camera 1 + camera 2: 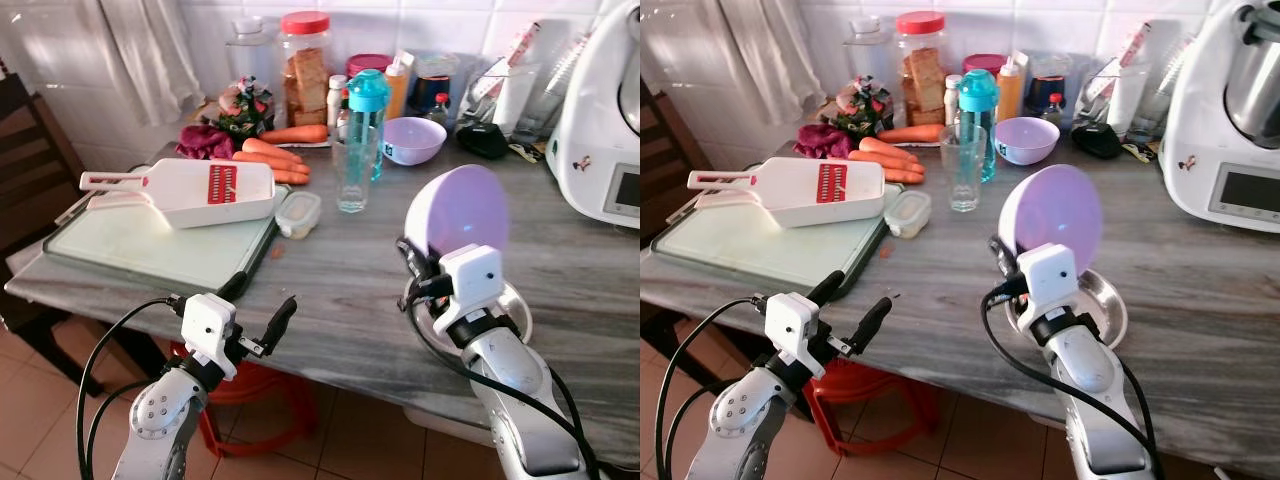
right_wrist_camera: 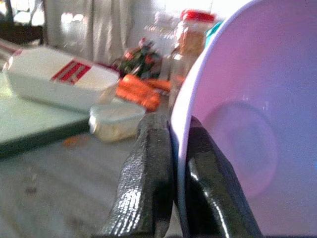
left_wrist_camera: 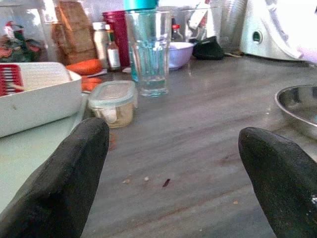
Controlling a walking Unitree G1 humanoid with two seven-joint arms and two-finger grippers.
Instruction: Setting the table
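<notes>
My right gripper (image 2: 176, 148) is shut on the rim of a light purple bowl (image 1: 458, 212), holding it tilted on edge above the grey stone counter. A shallow steel dish (image 1: 1105, 300) lies on the counter just below and behind that gripper. At the counter's front edge my left gripper (image 1: 850, 305) stands open with nothing between its fingers. A second purple bowl (image 1: 413, 140) sits at the back, near a drinking glass (image 1: 352, 175).
A green cutting board (image 1: 130, 240) with a white mandoline slicer (image 1: 190, 190) takes up the left side. A small lidded container (image 1: 298, 213), carrots (image 1: 275, 155), a teal bottle (image 1: 368, 110) and jars crowd the back. A white kitchen machine (image 1: 600, 120) stands at the right.
</notes>
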